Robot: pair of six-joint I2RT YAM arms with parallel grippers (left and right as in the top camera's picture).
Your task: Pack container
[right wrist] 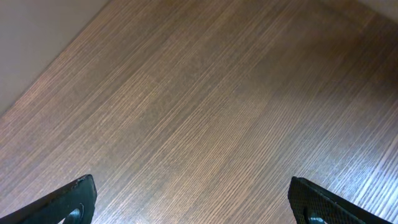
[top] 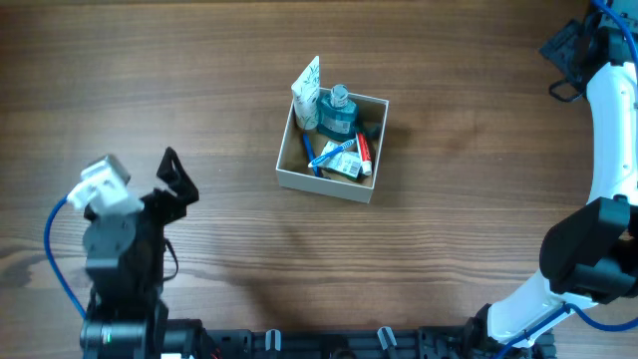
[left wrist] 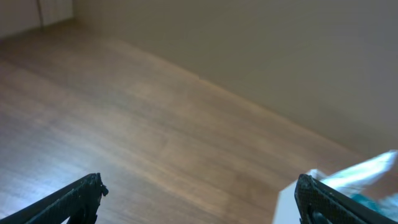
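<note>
Only the overhead view takes in the whole counter (top: 199, 80). The container (top: 324, 186) sits a little right of the middle, square and open-topped, white outside and tan inside. Packed in it are a white tube (top: 307, 88) leaning up past the far-left corner, a teal bottle (top: 337, 112) beside it, a blue toothbrush (top: 317, 160), a red-and-white tube (top: 363, 150) along the right wall and a green-and-white packet (top: 344, 166) near the front.

The left wrist view catches just a scrap of this. The container's white corner and the tip of the white tube show at the lower right edge, partly behind the right-hand fingertip. It does show the left pincer (left wrist: 199, 204) plainly, its two dark fingertips spread wide with nothing between them but wood grain. From overhead, the left arm (top: 125, 249) stands at the near-left, well apart from the container, with a blue cable (top: 50, 249) looping off its side.

The right wrist view shows no objects, only bare counter. The right pincer (right wrist: 198, 202) is open just as wide and empty. From overhead, the right arm (top: 613, 120) runs up the right edge, white links and black joints, and its tip at the far-right corner is too cramped to read. Nothing lies between either arm and the container.
</note>
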